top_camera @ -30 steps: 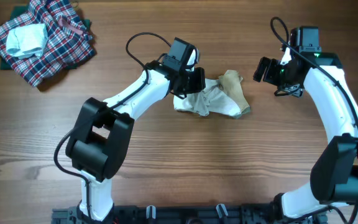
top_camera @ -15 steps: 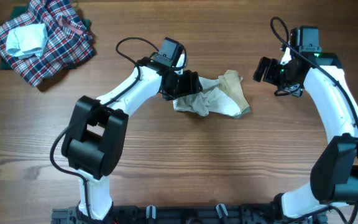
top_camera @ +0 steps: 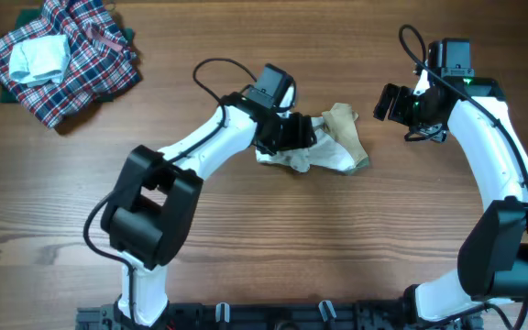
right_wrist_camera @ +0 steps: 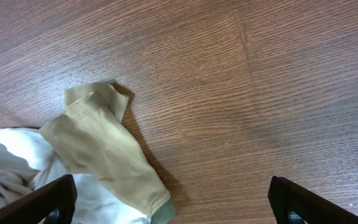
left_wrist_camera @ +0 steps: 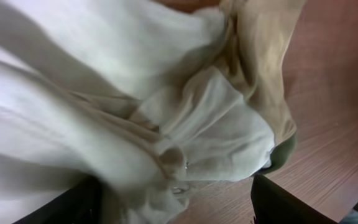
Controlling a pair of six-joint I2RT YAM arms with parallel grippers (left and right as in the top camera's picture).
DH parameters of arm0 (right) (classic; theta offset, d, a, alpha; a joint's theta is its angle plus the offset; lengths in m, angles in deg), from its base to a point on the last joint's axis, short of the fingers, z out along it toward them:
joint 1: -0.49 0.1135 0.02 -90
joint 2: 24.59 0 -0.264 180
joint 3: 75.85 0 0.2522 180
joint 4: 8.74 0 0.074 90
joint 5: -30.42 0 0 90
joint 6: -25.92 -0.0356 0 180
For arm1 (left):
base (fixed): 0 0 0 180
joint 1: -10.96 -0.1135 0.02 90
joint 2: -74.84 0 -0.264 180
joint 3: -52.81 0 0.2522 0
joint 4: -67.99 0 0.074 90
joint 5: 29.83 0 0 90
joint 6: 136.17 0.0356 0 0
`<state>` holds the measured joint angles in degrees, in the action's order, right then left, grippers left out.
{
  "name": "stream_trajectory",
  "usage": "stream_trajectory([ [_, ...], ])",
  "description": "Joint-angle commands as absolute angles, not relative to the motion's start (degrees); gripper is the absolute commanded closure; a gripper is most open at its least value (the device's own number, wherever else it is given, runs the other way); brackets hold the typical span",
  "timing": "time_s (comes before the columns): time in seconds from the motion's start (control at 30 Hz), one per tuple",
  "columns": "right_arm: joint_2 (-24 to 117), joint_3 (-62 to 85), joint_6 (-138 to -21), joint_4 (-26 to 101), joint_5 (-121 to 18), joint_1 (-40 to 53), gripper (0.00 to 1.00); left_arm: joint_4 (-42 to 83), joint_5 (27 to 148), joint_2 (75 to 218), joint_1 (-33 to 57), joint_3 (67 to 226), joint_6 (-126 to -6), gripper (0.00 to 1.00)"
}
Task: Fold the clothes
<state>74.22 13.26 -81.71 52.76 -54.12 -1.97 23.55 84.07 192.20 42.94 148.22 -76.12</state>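
The clothes (top_camera: 328, 147), a small crumpled white garment with a tan sleeve (top_camera: 345, 124), lie on the wooden table at the middle. My left gripper (top_camera: 296, 136) rests down on the garment's left part. In the left wrist view white folds (left_wrist_camera: 166, 93) fill the left and middle, and bunched cloth lies between the wide-apart dark fingers (left_wrist_camera: 67, 205) of my open left gripper (left_wrist_camera: 179, 208). My right gripper (top_camera: 392, 103) hovers open to the right of the garment, apart from it. Its wrist view shows the tan sleeve (right_wrist_camera: 98, 143) with a green cuff edge ahead of my right gripper (right_wrist_camera: 176, 205).
A red-blue-white plaid heap (top_camera: 81, 69) with a pale blue-white folded piece (top_camera: 39, 57) on it sits at the back left corner. Bare wood (top_camera: 291, 247) stretches in front of the garment.
My left gripper has opened, drawn slightly left, then come back right and down onto the garment. The garment's shape has barely changed. The right arm has not moved.
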Motion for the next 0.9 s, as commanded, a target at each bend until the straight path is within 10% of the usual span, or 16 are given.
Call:
stream_trajectory([
  [0.0, 74.6, 13.2, -80.5, 52.6, -55.2, -2.1, 0.0, 23.7, 83.7, 195.8, 43.7, 148.8, -77.1, 0.24],
  [0.2, 74.6, 13.2, -80.5, 52.7, -55.2, -2.1, 0.0, 24.4, 83.8, 197.6, 43.7, 148.8, -77.1, 0.3],
  [0.43, 74.6, 13.2, -80.5, 52.6, -55.2, -2.1, 0.0, 25.9, 84.0, 197.6, 43.7, 148.8, -77.1, 0.69],
  [0.87, 74.9, 13.2, -80.6, 52.6, -55.2, -2.1, 0.0, 24.0, 84.4, 196.5, 43.6, 152.2, -77.1, 0.69],
])
